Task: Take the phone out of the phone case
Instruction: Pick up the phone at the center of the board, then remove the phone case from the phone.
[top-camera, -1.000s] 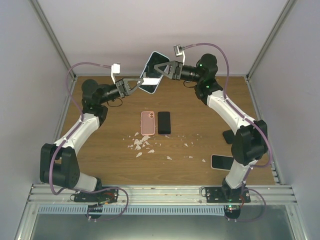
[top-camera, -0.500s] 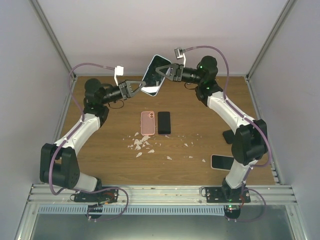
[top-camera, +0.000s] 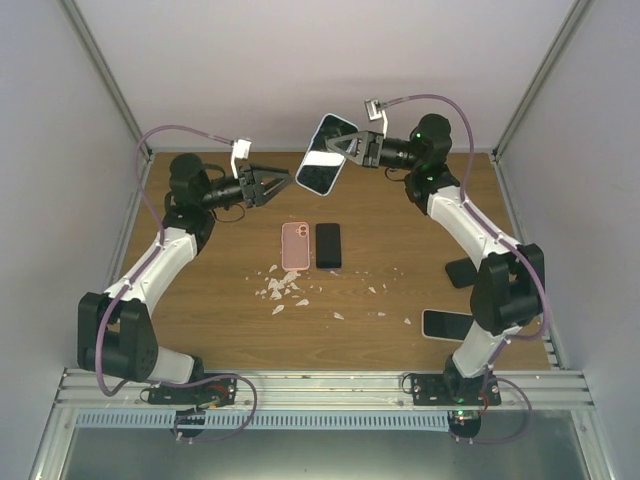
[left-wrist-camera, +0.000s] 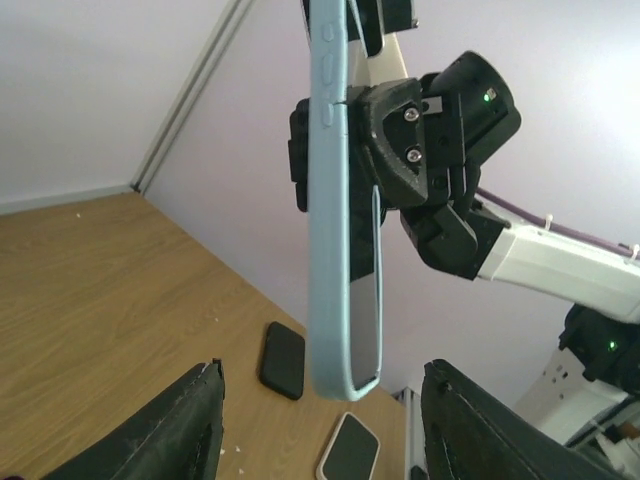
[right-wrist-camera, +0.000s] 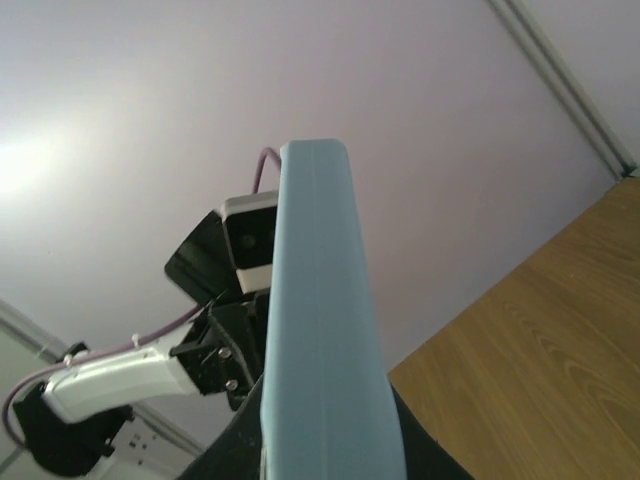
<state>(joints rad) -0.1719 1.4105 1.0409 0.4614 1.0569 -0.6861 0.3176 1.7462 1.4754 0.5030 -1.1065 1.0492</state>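
Observation:
A light blue phone case (top-camera: 327, 155) with the phone (left-wrist-camera: 366, 280) still inside hangs in the air over the back of the table. My right gripper (top-camera: 341, 150) is shut on its upper part, and the case's blue edge (right-wrist-camera: 320, 330) fills the right wrist view between the fingers. The left gripper (top-camera: 289, 182) stands open just left of the case's lower end, apart from it. In the left wrist view the case (left-wrist-camera: 328, 200) is edge-on, its lower end just ahead of the spread fingers (left-wrist-camera: 190, 420).
On the wooden table (top-camera: 220, 300) lie a pink case (top-camera: 295, 246) and a black phone (top-camera: 328, 245) side by side, with white scraps (top-camera: 283, 288) below them. A dark phone (top-camera: 458, 272) and a white-rimmed phone (top-camera: 443, 324) lie near the right arm.
The left gripper has let go of the case's lower end and opened. The right gripper has shut on the case and carried it slightly right.

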